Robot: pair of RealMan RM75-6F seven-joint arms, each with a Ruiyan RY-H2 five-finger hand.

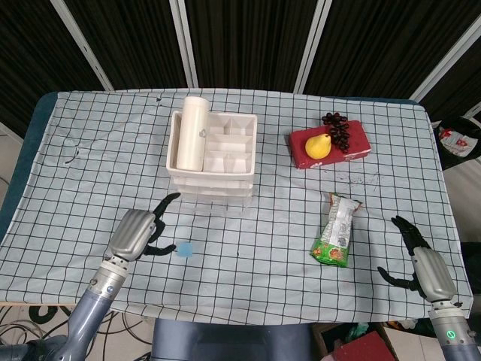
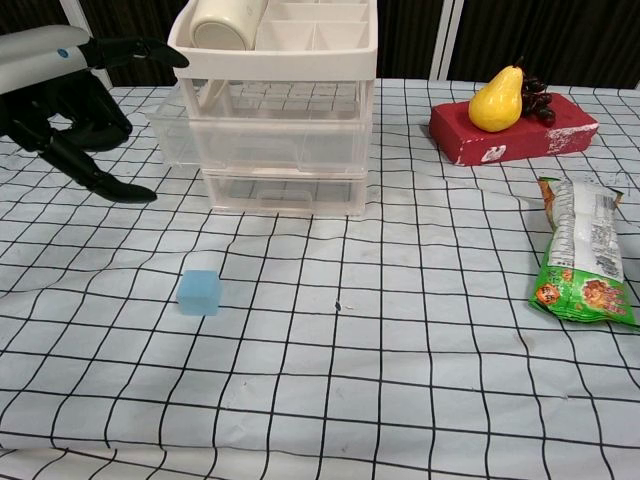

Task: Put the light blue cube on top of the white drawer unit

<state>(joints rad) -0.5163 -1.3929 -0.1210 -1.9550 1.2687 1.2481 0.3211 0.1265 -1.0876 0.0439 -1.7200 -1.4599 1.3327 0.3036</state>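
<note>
While light blue cube (image 1: 183,250) sits ungrasped on bench (image 1: 255,278), just right of left hand (image 1: 132,234) fingertips, fingers (image 2: 110,187) spread wide, holding nothing, poised for pickup. White drawer unit (image 1: 211,154) beyond fingers. Right hand (image 1: 425,267) open, idle, well apart.

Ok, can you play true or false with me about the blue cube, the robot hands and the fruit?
1. The light blue cube sits on the tablecloth. True.
2. The left hand holds the cube. False: it is open, apart from the cube.
3. A pear lies on the red box. True.
4. The white drawer unit has nothing on top. False: a cream cylinder lies in its top tray.
5. The right hand holds the snack bag. False: it is open, apart.
</note>
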